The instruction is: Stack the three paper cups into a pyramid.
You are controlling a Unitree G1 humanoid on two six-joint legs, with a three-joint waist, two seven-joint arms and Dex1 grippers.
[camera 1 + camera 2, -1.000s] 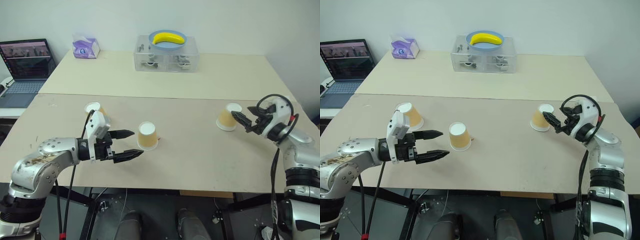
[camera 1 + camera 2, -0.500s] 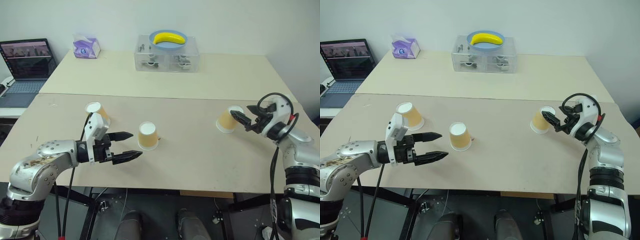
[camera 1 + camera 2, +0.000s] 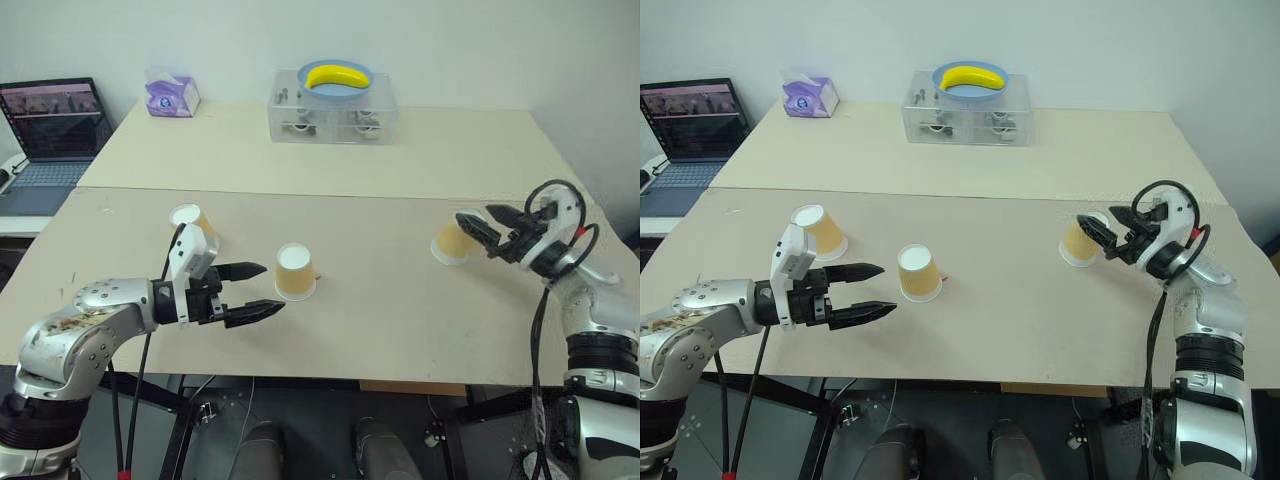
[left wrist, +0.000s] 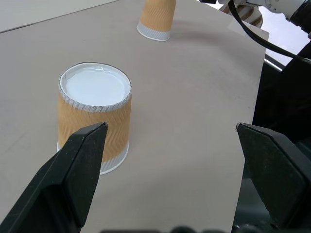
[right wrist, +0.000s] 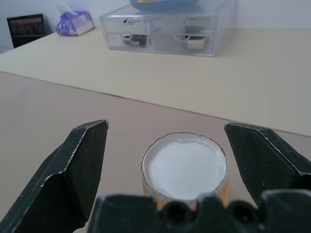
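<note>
Three inverted paper cups on the beige table (image 3: 380,300), none stacked yet; both grippers wide open and empty.

Right gripper (image 3: 478,226), centre right of the head view, raised slightly from a second ago and rolled, fingers now straddling the top of the right cup (image 3: 450,242) without closing; in the right wrist view the cup's white base (image 5: 187,166) centred between the two spread fingers (image 5: 77,165). Right cup position unchanged from a second ago. Left gripper (image 3: 255,291), lower left, unmoved, fingers fully spread, aimed at the middle cup (image 3: 295,271) just beside the tips, not touching. Left cup (image 3: 193,222) behind the left wrist, untouched. Likely meaning: right-hand grasp lined up, closure pending; pyramid not begun.
</note>
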